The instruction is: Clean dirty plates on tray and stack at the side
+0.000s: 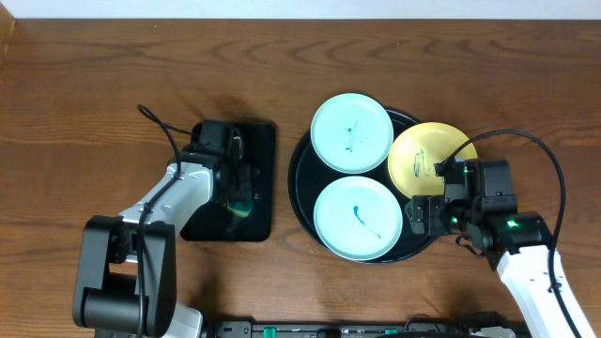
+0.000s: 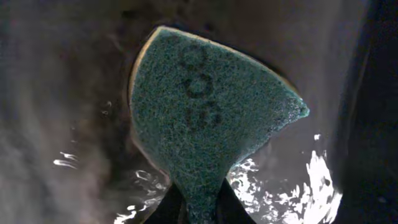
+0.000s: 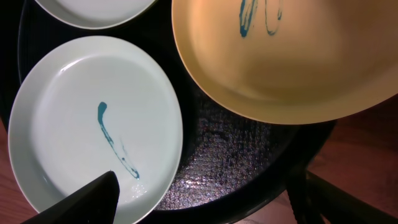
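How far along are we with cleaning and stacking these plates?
Done: nothing; no plate sits beside the round tray. The far mint plate, near mint plate and yellow plate all lie on it, smeared. In hand: left gripper shut on the green sponge over the rectangular tray; right gripper open by the yellow plate, empty. Left: wipe and stack all three.

The wooden table [image 1: 94, 84] bears a round tray [image 1: 299, 180] and a rectangular tray [image 1: 262, 169].
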